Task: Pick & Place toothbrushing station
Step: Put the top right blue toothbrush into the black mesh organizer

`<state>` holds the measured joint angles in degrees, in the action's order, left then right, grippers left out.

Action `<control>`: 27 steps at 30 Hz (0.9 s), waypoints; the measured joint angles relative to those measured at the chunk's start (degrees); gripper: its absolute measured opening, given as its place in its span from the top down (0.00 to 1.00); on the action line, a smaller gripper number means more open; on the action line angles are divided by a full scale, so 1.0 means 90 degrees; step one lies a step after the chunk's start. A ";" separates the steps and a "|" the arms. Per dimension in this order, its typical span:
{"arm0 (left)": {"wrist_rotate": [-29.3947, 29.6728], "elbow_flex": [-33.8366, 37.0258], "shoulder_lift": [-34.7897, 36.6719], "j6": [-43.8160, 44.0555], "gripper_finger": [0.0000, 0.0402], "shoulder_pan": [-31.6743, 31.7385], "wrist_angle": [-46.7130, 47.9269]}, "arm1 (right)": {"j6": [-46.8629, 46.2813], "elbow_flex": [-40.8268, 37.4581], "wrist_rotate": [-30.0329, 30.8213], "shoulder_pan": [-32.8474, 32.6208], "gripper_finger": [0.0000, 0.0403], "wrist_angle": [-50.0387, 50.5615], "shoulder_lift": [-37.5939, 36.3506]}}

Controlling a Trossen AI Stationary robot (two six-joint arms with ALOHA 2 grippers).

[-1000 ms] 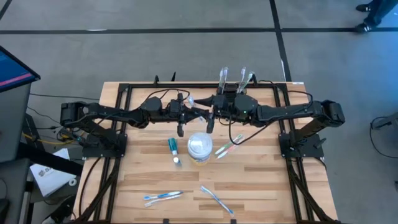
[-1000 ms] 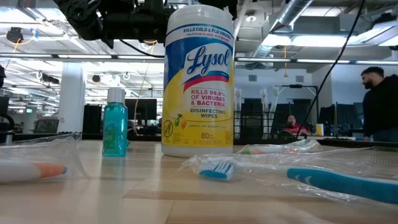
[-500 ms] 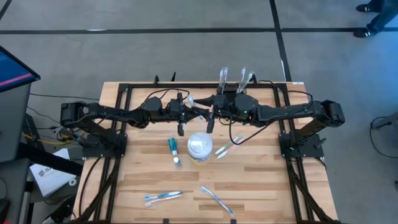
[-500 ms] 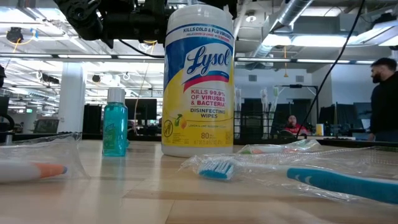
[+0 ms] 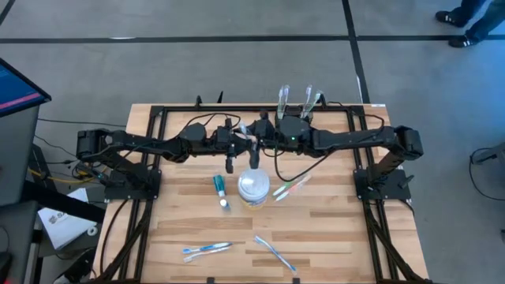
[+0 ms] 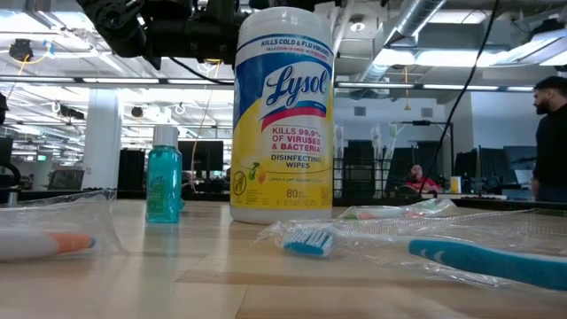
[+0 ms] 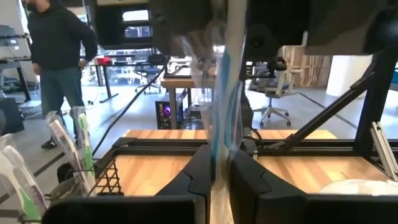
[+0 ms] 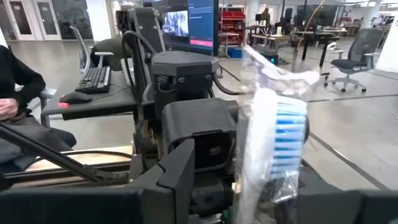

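Toothbrush rack (image 5: 296,106) at the tabletop's (image 5: 331,237) upper centre: four brushes in, more waiting.
Left pincer (image 7: 216,180) is clenched on a wrapped toothbrush (image 7: 222,93); right pincer (image 5: 260,130) meets it, grip unclear. Five wrapped brushes (image 5: 207,249) lie loose.

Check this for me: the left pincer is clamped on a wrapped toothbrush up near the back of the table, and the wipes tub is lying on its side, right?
One thing is off: the wipes tub stands upright, as the low view shows. The left pincer is indeed clamped on the wrapped toothbrush.
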<state>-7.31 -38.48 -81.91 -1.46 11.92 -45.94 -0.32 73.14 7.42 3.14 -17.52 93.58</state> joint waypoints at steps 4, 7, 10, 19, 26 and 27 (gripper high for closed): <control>0.0002 0.0000 0.0000 -0.0025 0.95 0.0000 0.0022 | 0.0034 0.0003 0.0002 0.0005 0.70 0.0064 0.0005; 0.0003 0.0000 0.0000 -0.0026 0.95 0.0002 0.0021 | 0.0034 0.0010 0.0002 0.0007 0.70 0.0183 0.0005; 0.0048 0.0000 0.0000 -0.0026 0.95 0.0002 0.0018 | 0.0034 0.0010 0.0002 0.0051 0.70 0.0285 0.0005; 0.0084 0.0000 0.0000 -0.0027 0.95 0.0005 0.0018 | 0.0034 0.0010 0.0000 0.0039 0.83 0.0282 0.0005; 0.0062 0.0000 0.0000 -0.0027 0.90 0.0005 0.0053 | 0.0154 0.0010 -0.0089 0.0046 0.99 0.0295 -0.0070; 0.0063 0.0000 0.0002 -0.0024 0.88 0.0005 0.0050 | 0.0190 0.0010 -0.0107 0.0043 0.99 0.0283 -0.0080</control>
<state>-6.74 -38.48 -81.89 -1.68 11.97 -45.49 1.39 73.23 6.45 3.52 -14.98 92.86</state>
